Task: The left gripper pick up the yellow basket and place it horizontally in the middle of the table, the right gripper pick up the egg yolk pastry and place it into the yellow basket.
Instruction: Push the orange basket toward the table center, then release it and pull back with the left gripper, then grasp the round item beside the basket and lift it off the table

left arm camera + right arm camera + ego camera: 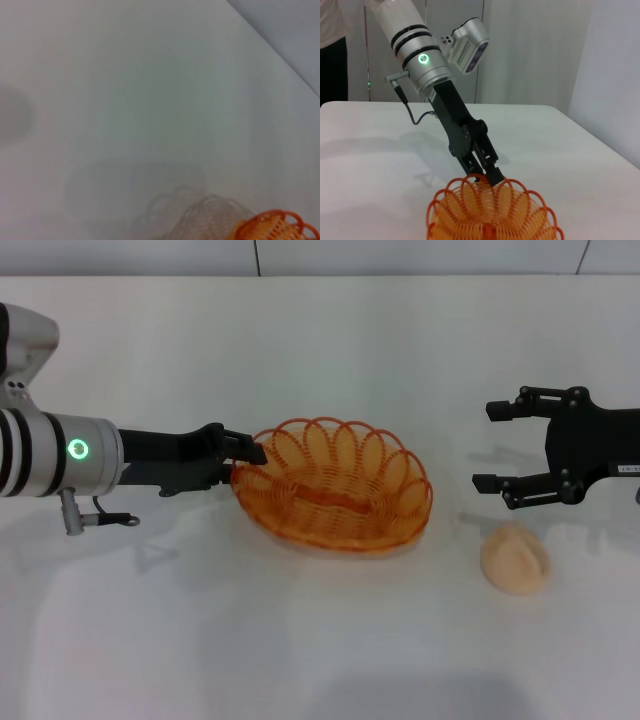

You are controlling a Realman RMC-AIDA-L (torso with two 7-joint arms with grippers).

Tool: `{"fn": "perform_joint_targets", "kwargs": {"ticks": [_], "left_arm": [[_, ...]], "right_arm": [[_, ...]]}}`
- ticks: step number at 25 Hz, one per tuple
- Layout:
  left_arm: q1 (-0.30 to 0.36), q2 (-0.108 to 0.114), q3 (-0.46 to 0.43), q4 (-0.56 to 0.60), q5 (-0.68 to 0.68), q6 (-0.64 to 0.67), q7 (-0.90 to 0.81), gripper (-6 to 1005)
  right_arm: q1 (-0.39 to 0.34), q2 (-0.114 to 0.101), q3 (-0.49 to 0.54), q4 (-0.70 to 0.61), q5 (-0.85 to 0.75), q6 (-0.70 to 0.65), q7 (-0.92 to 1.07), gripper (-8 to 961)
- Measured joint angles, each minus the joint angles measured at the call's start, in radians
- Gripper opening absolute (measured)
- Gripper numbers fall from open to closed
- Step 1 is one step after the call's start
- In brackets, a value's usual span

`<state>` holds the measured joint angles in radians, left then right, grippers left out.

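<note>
Basket (333,485) sits on the tabletop (300,640) near the middle, lying wide across the head view, its bottom apparently down and its mouth up. Left tool (250,452) reaches in from the left and has its fingers closed on the looped rim at the basket's left end; the right wrist view shows the same thing from the far side, fingertips (490,175) pinching one loop of the rim. A grip on the rim makes sense, since the basket is far too wide to span. Judging from how it lies, the basket looks about where it should be, so letting go is probably the step in hand. Pastry (515,558) lies on the tabletop well to the basket's right. Right tool (500,445) hangs behind it, apart from it, fingers spread wide and empty, likely waiting for the basket to be freed.
</note>
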<state>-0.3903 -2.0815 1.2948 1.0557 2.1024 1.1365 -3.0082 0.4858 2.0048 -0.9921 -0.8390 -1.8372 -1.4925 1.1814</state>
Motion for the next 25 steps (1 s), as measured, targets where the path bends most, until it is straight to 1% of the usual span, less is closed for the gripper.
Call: {"fn": "perform_joint_targets", "kwargs": {"ticks": [2,9,13,19,20,23,25], "left_arm": [[0.0,0.0,-0.001,0.0,0.0,0.005,0.0,345],[0.0,0.005,-0.015,0.009,0.005,0.041,0.006,636],[0.01,0.011,-0.049,0.06,0.016,0.08,0.043,825],[0.042,0.012,-0.103,0.177,0.097,0.128,0.134,832],[0.046,0.013,-0.129,0.19,0.101,0.144,0.206,833],[0.043,0.015,-0.168,0.193,0.098,0.177,0.331,836],[0.038,0.015,-0.201,0.193,0.092,0.21,0.461,838]], "right_arm": [[-0.001,0.0,0.0,0.0,0.001,0.0,0.0,851],[-0.003,0.0,0.003,0.0,0.007,-0.008,0.0,852],[-0.005,0.0,0.004,0.0,0.007,-0.009,0.006,851],[-0.018,0.001,0.005,-0.01,0.01,-0.009,0.013,851],[-0.021,0.001,0.006,-0.012,0.013,-0.009,0.014,851],[-0.029,0.002,0.006,-0.015,0.023,-0.009,0.023,851],[-0.033,0.002,0.006,-0.015,0.026,-0.009,0.031,850]]}}
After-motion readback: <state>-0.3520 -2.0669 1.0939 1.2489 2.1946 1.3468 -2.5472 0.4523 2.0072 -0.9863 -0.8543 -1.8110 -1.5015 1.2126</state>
